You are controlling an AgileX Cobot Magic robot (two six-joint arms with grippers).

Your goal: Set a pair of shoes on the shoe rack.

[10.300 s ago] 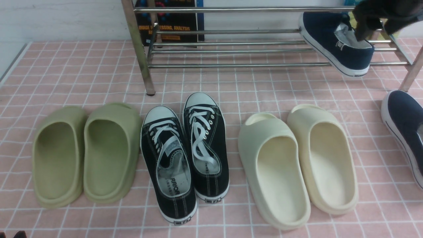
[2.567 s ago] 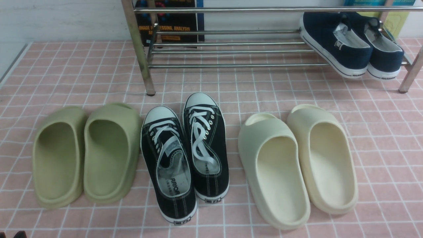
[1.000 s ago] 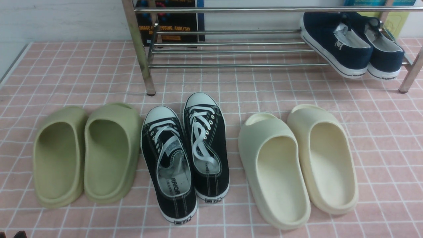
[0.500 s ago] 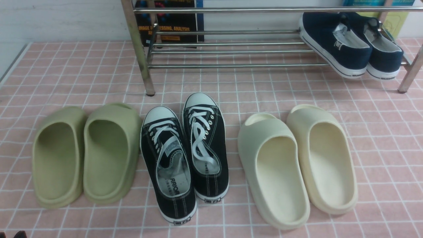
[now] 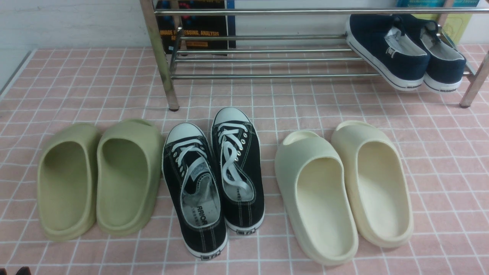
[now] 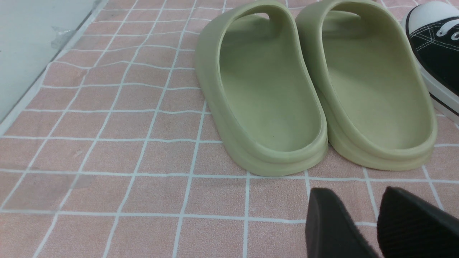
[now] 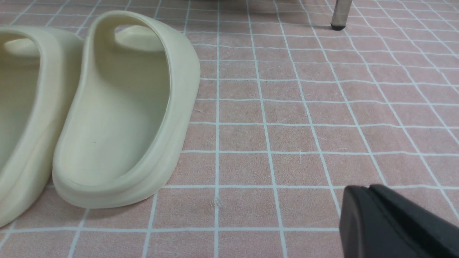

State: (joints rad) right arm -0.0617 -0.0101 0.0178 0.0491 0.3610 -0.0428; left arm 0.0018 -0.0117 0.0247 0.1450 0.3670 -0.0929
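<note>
"ANALYSIS" on book (image 5: pixel 196 28) behind rack (image 5: pixel 267 57)

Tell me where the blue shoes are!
In the front view, the navy slip-on shoes sit side by side at the right end of the chrome shoe rack, beyond the cream slides.

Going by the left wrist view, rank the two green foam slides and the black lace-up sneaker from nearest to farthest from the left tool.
1. Green slide beside the sneaker, directly ahead of the left tool.
2. Outer green slide, similar range; too close to call.
3. Black lace-up sneaker, at the edge.
</note>
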